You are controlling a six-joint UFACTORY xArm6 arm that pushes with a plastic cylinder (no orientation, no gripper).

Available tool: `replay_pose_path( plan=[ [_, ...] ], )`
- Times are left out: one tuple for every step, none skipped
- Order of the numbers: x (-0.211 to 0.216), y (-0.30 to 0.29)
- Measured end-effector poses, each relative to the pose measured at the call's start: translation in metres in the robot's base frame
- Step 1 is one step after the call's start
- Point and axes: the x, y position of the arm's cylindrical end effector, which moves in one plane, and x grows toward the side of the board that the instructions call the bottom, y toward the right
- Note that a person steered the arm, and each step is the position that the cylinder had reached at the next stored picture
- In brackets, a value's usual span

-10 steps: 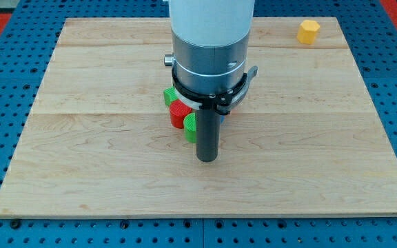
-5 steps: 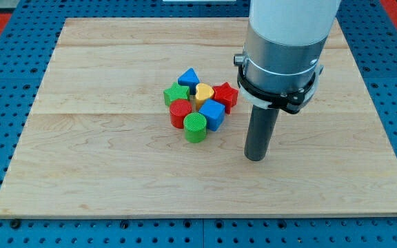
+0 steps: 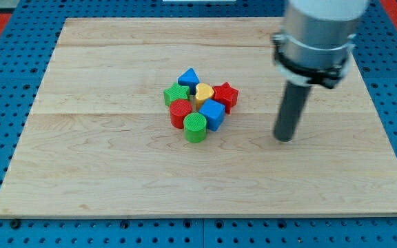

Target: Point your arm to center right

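No fingers here, just a dark rod; my tip down on the tabletop, well apart from the cluster, at its 3 o'clock. Clustered mid-board: blue triangle, yellow heart, red star, blue cube, green cylinder.

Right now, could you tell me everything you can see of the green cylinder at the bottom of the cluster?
The green cylinder stands upright on the wooden board, with a smooth round top and a plastic look. It is the cluster's lowest block, touching the red cylinder and the blue cube. My tip is well off to the view's right.
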Motion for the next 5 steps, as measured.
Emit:
replay_pose_path(
  plan=[
    [-0.010,0.034],
    [-0.010,0.035],
    [-0.011,0.069],
    [-0.029,0.096],
    [-0.029,0.062]
  ],
)
